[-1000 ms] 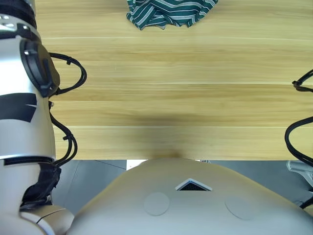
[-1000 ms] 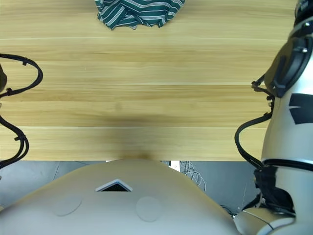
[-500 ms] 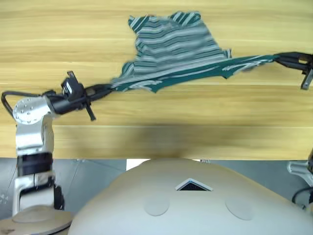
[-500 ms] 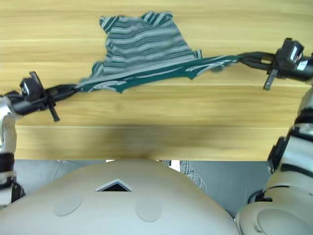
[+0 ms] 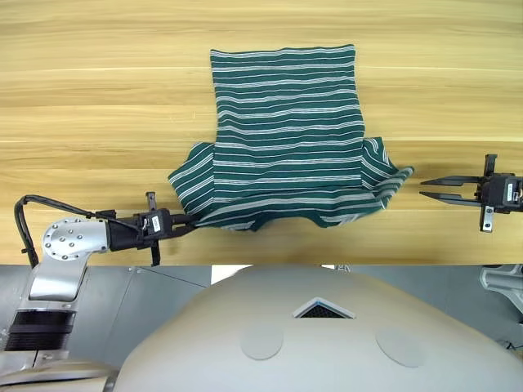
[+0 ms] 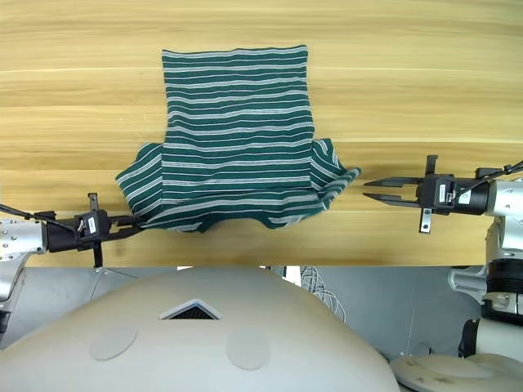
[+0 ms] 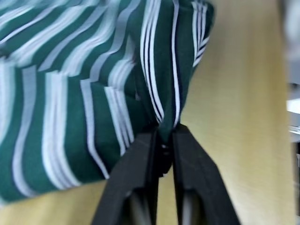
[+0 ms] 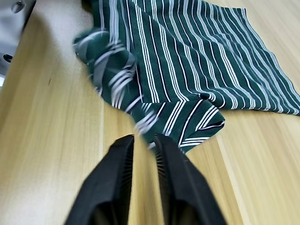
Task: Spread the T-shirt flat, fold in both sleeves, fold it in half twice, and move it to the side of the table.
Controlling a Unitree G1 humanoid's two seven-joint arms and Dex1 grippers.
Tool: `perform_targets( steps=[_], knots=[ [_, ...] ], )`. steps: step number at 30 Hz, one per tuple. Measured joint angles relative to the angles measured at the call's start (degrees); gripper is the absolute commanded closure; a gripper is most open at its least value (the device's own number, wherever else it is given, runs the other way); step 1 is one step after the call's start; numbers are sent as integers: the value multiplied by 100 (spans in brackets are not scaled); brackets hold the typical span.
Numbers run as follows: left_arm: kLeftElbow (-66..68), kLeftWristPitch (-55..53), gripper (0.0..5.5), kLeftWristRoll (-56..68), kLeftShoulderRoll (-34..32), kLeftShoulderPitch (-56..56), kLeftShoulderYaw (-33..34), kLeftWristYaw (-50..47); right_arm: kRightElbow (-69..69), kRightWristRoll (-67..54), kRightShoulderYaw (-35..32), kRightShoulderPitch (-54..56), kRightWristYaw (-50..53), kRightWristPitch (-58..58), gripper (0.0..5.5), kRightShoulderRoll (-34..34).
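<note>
The green T-shirt (image 5: 286, 122) with white stripes lies spread on the wooden table (image 5: 98, 98), its hem at the far side. Both sleeves lie near the front, the left sleeve (image 5: 192, 175) and the rumpled right sleeve (image 5: 386, 175). My left gripper (image 5: 189, 220) is low by the table's front edge, shut on the shirt's near left corner; the left wrist view shows the fabric (image 7: 70, 70) pinched at the left gripper (image 7: 163, 138). My right gripper (image 5: 423, 188) is open and holds nothing, a short way right of the right sleeve. Its wrist view has the right gripper (image 8: 143, 140) just short of the shirt (image 8: 187, 56).
Bare wood stretches to the left and right of the shirt and beyond its hem. The table's front edge (image 5: 245, 265) runs close to both grippers, with grey floor and loose cables (image 6: 315, 286) below it.
The shirt, bunched at the far edge a second ago and then stretched between both grippers, now lies flat. The right gripper has let go and drawn back; the left pulled toward the front edge.
</note>
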State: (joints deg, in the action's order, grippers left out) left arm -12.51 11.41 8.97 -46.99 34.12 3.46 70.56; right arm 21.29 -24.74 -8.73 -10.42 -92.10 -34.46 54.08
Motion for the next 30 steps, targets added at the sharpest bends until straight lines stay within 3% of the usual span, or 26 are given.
perform_targets(
  steps=[6,10,15,18,21,25,30],
  knots=[
    [-212,-110,346,47,-332,303,237,-41,312,-260,-10,-42,-5,-242,289,170],
    [-226,-93,282,71,-398,231,736,-280,465,-404,-12,894,131,-28,283,80],
    [-265,-66,264,986,-304,-220,1600,-451,624,843,1109,2697,1180,644,283,-1247],
    [-15,-125,264,1547,244,-683,1736,-893,1365,1539,1662,3504,1609,746,283,-2032],
    [221,-808,264,1978,1064,-803,1841,-1924,2528,2286,2223,4354,2189,1033,283,-2976],
    [72,-2464,264,2460,1871,-410,1842,-3375,3950,2970,2542,5229,3261,1566,283,-3940],
    [-539,-3461,264,2957,2397,-28,1868,-4127,4961,3165,2455,5645,4175,2037,283,-4570]
  ],
)
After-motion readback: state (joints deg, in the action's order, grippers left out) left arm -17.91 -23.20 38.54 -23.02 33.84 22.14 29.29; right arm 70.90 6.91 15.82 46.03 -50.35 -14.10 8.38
